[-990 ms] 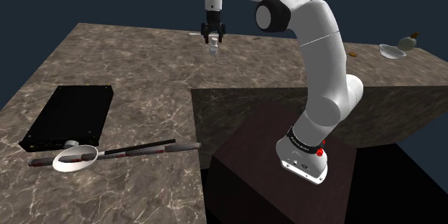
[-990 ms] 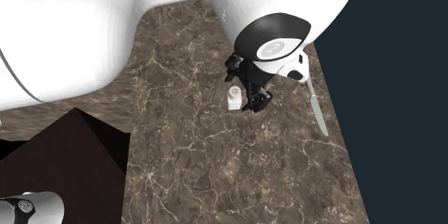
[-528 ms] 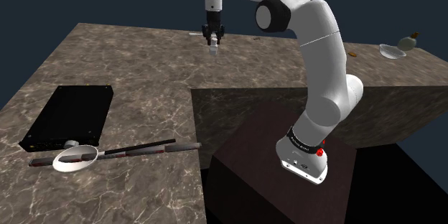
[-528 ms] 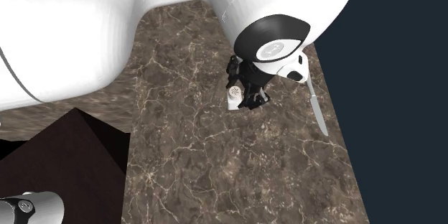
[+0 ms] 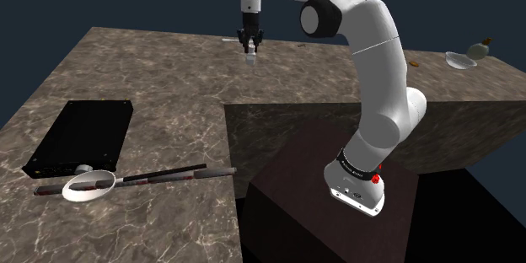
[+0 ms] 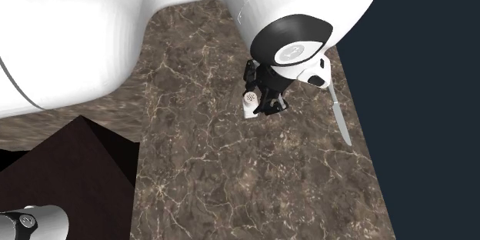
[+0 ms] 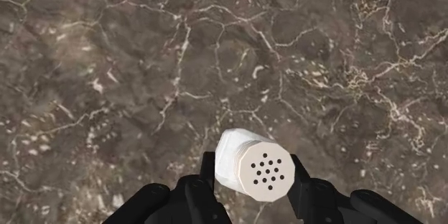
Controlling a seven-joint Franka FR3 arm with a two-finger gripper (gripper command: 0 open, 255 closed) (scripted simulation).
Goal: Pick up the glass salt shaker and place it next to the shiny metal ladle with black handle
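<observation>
On my second feed, I see the thick white arm [image 6: 115,31] stretched across the top, with its black two-finger gripper [image 6: 265,106] pointing down over the brown veined stone counter [image 6: 231,177]. A small white salt shaker with a dotted cap [image 6: 250,105] sits tight against the fingers. A slim grey knife [image 6: 340,121] lies near it by the counter's right edge. The dark stand [image 6: 77,169] fills the lower left.

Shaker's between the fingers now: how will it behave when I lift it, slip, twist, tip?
The salt shaker looks small and rigid, probably light to lift. Its rounded, smooth-looking sides sit between the gripper's narrow fingers, so it may twist or slip. Squat, it should stand steadily once set down.
</observation>
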